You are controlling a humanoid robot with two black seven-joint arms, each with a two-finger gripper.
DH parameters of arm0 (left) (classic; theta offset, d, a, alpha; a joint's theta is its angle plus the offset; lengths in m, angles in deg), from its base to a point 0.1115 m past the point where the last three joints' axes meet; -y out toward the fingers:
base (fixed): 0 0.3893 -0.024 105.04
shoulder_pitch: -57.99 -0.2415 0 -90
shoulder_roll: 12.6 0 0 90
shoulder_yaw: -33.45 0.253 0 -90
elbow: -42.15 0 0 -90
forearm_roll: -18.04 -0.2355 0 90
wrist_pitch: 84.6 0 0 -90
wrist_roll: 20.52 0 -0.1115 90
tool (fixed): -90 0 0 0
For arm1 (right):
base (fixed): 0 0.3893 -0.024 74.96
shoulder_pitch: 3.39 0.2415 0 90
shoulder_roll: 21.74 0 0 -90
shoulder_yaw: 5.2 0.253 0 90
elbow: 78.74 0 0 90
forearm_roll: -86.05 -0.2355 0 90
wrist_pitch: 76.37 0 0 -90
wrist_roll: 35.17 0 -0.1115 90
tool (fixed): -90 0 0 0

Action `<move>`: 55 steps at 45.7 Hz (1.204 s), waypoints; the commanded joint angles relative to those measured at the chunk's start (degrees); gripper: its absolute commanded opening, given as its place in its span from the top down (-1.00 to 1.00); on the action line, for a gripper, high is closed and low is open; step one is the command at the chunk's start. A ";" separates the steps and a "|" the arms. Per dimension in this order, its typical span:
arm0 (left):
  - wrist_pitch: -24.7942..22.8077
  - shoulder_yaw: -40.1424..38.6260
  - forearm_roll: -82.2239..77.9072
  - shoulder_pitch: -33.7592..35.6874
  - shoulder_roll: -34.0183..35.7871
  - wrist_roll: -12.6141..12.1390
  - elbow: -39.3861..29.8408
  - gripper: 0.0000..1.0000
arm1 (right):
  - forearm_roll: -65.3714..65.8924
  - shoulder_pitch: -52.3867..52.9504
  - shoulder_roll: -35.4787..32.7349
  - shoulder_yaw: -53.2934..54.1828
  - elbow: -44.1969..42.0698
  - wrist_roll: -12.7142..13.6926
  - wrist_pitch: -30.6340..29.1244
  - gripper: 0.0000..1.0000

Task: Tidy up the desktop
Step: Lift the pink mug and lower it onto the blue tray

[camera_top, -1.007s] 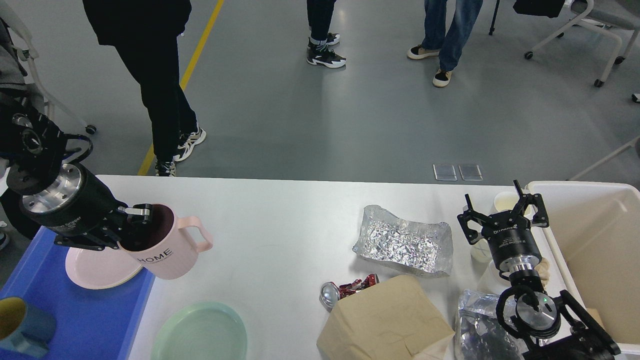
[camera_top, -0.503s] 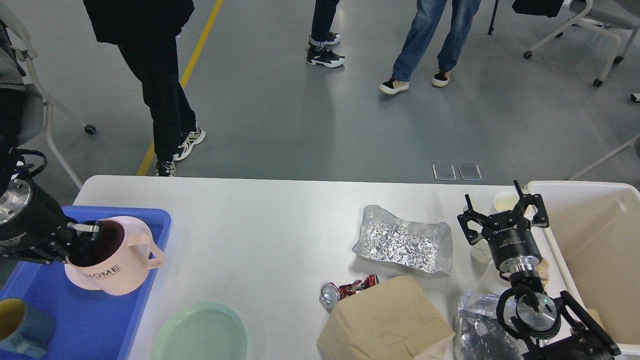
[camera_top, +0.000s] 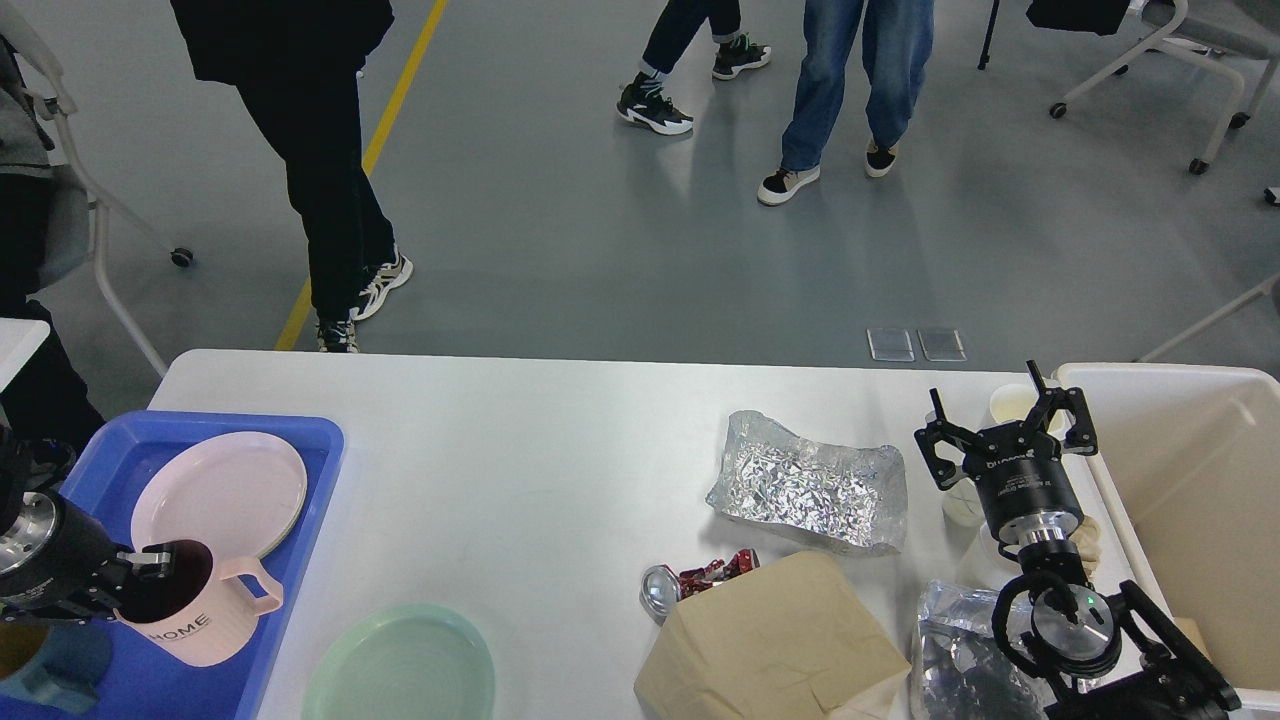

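**Desktop inventory: pink mug now over the tray's near end**

Head view. Change since the earlier frames: the left gripper (camera_top: 150, 580) has carried the pink mug (camera_top: 195, 615) from above the table edge, across the pink plate (camera_top: 220, 492), down to the near part of the blue tray (camera_top: 300, 470); the plate is now uncovered.

- Left gripper: clamped on the mug's rim, one finger inside the dark interior; mug upright, handle pointing right.
- Blue mug (camera_top: 50, 670): lower left corner, partly hidden by the arm.
- Desktop (camera_top: 520, 450): wide white-grey surface stretching right from the tray, beneath and between both grippers.
- Green plate (camera_top: 400, 665): on the desktop, just right of the tray.
- Foil sheet (camera_top: 805, 490), crushed can (camera_top: 690, 580), brown paper bag (camera_top: 775, 640): centre-right.
- Right gripper (camera_top: 1005, 425): fingers spread apart, empty, above the desktop's right end beside the cream bin (camera_top: 1180, 480).
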 commanded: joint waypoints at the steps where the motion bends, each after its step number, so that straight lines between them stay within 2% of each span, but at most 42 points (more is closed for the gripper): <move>1: 0.61 -1.42 -0.84 -2.11 -0.20 0.06 1.79 1.00 | 0.00 -0.01 0.00 0.00 0.00 0.00 0.01 -1.00; 15: 0.52 -0.81 -0.93 -3.69 0.24 0.77 6.18 1.00 | 0.00 -0.01 0.00 0.00 0.00 0.00 0.01 -1.00; 23: 0.52 -1.33 -1.02 -7.30 0.41 1.82 8.64 1.00 | 0.00 -0.01 0.00 0.00 0.00 0.00 0.01 -1.00; 32: 0.70 -2.21 -1.02 -9.32 0.94 1.82 9.44 1.00 | 0.00 -0.01 0.00 0.00 0.00 0.00 0.01 -1.00; 36: 0.70 -3.35 -0.32 -9.58 0.94 1.74 9.44 0.93 | 0.00 -0.01 0.00 0.00 0.00 0.00 0.01 -1.00; 38: 0.70 -3.71 -0.05 -9.85 0.94 1.65 9.44 0.82 | 0.00 -0.01 0.00 0.00 0.00 0.00 0.01 -1.00; 40: 0.87 -3.71 0.65 -9.85 0.94 1.74 9.44 0.61 | 0.00 -0.01 0.00 0.00 0.00 0.00 0.01 -1.00; 44: 2.27 -3.80 2.84 -9.76 0.85 1.82 9.53 -0.14 | 0.00 0.07 0.00 0.00 0.00 0.00 0.01 -1.00; 47: 3.07 -3.71 4.43 -9.58 0.68 1.74 9.53 -0.59 | 0.00 -0.01 0.00 0.00 0.00 0.00 0.01 -1.00; 53: 2.11 -3.36 4.87 -9.41 0.85 1.21 9.26 -0.86 | 0.00 -0.01 0.00 0.00 0.00 0.00 0.01 -1.00; 55: 1.49 -3.18 4.96 -9.41 0.94 1.03 9.17 -0.88 | 0.00 -0.01 0.00 0.00 0.00 0.00 0.01 -1.00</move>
